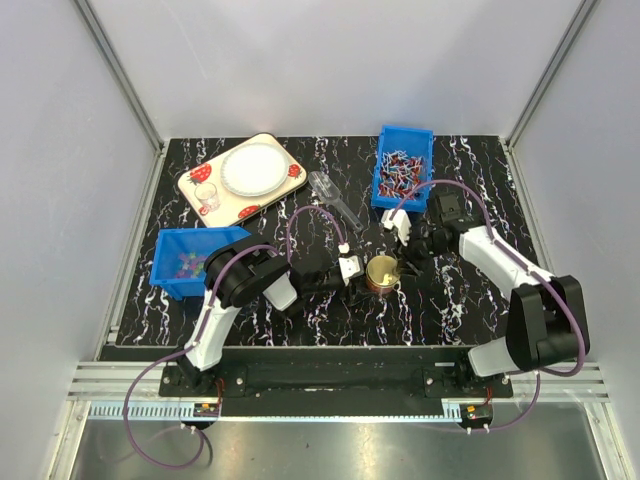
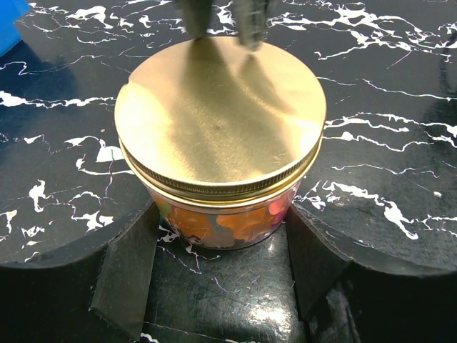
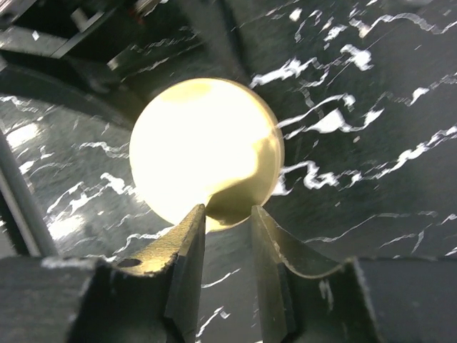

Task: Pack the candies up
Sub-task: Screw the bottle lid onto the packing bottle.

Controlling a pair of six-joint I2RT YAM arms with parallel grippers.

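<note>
Though lidded — candies (image 2: 239,223) in jar (image 2: 214,121) between left jaws

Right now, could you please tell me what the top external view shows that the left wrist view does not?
Only the top external view shows the loose candies in their bin, the wrapped sweets, the tray with its plate, the clear scoop, the left arm and the right arm. Only the left wrist view shows packed candies through the glass wall of the jar, with the left gripper clasping it low down. Both show the gold lid and the black marbled table.
</note>
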